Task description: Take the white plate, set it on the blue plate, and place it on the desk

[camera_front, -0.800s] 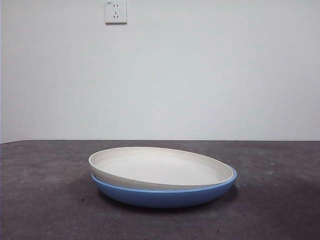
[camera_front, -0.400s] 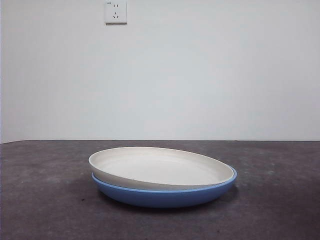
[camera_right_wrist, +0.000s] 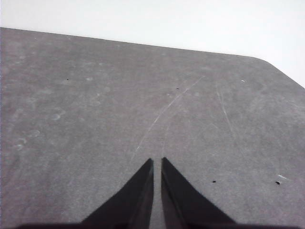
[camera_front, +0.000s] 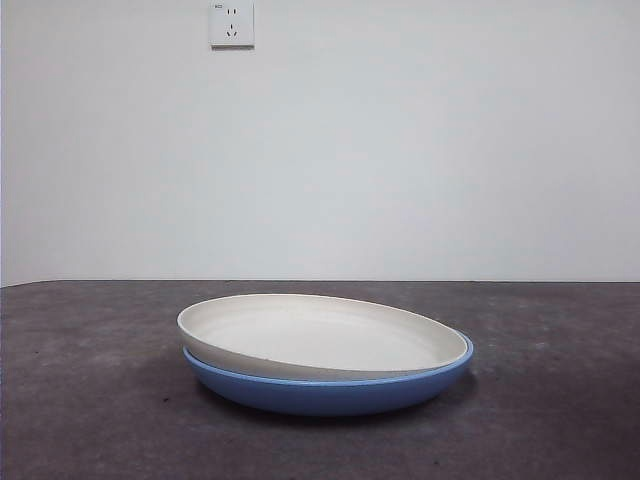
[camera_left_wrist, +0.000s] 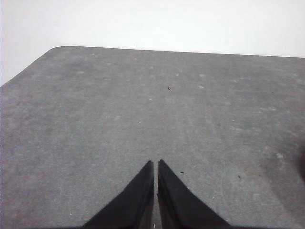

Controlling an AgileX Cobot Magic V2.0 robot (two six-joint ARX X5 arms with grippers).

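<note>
OK, front view: white plate (camera_front: 320, 335) is sitting nested in the blue plate (camera_front: 330, 388), tilted, left rim riding higher, both resting mid-desk (camera_front: 80, 400); wall socket (camera_front: 231, 23) far behind. Left wrist: left gripper (camera_left_wrist: 156, 164) is hanging over bare desk, jaws nearly closed, holding nothing. Right wrist: right gripper (camera_right_wrist: 157, 162) likewise, narrow and empty.

light: even, soft | shadow: faint under blue plate (camera_front: 330, 392) | focus: sharp
</note>
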